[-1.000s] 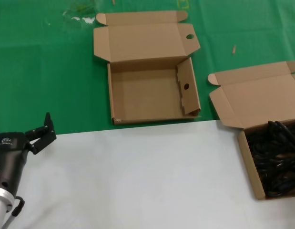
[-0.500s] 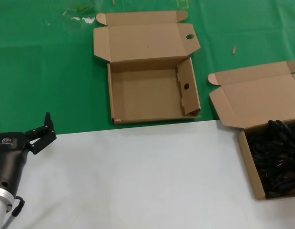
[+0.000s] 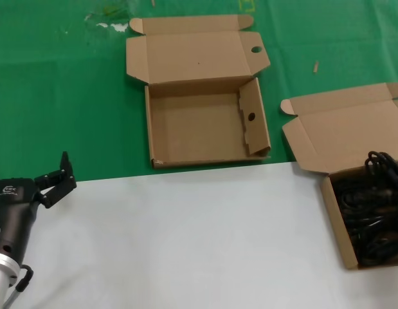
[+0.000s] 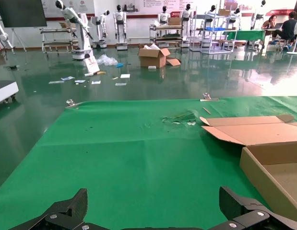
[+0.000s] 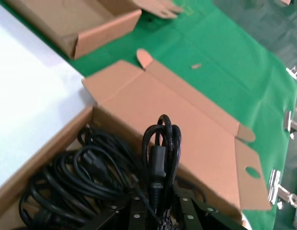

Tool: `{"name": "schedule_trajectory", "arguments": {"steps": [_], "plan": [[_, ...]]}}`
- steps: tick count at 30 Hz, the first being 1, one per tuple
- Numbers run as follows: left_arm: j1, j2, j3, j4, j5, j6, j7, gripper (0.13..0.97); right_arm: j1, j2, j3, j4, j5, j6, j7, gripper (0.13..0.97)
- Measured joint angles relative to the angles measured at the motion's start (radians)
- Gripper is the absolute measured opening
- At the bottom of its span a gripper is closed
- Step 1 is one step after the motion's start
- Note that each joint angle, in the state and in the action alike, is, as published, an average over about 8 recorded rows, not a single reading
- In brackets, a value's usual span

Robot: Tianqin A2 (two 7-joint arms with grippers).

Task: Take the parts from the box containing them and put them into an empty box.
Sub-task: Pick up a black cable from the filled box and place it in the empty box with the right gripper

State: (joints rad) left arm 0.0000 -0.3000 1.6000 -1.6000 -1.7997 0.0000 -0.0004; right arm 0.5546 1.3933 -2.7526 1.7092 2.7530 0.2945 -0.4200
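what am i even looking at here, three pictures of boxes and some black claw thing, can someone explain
A two-armed robot is moving cables between boxes. The wide picture comes from its head camera, looking down at a table. The other two come from cameras on its wrists.

The left gripper waits open near the table's left edge. The right gripper, seen only in its own wrist picture, is shut on a coiled black cable, raised above the other cables in the full box.

The empty box lies open on the green cloth.
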Motion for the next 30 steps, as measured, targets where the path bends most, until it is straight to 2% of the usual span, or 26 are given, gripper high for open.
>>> {"name": "schedule_trajectory", "arguments": {"steps": [2, 7, 12, 19, 26, 30], "plan": [[0.0, 0.0, 0.0, 0.0, 0.0, 0.0, 0.0, 0.966, 0.006, 0.02, 0.0, 0.034, 0.0, 0.01, 0.005, 0.255], [0.0, 0.0, 0.0, 0.0, 0.0, 0.0, 0.0, 0.966, 0.035, 0.057, 0.0, 0.129, 0.0, 0.045, 0.004, 0.227], [0.0, 0.0, 0.0, 0.0, 0.0, 0.0, 0.0, 0.966, 0.084, 0.009, 0.0, 0.198, 0.0, 0.089, -0.051, 0.199], [0.0, 0.0, 0.0, 0.0, 0.0, 0.0, 0.0, 0.966, 0.17, -0.232, 0.0, 0.17, 0.0, 0.139, -0.271, 0.199], [0.0, 0.0, 0.0, 0.0, 0.0, 0.0, 0.0, 0.966, 0.256, -0.528, 0.0, -0.022, 0.0, 0.122, -0.549, 0.199], [0.0, 0.0, 0.0, 0.0, 0.0, 0.0, 0.0, 0.966, 0.289, -0.652, 0.0, -0.143, 0.0, 0.091, -0.668, 0.199]]}}
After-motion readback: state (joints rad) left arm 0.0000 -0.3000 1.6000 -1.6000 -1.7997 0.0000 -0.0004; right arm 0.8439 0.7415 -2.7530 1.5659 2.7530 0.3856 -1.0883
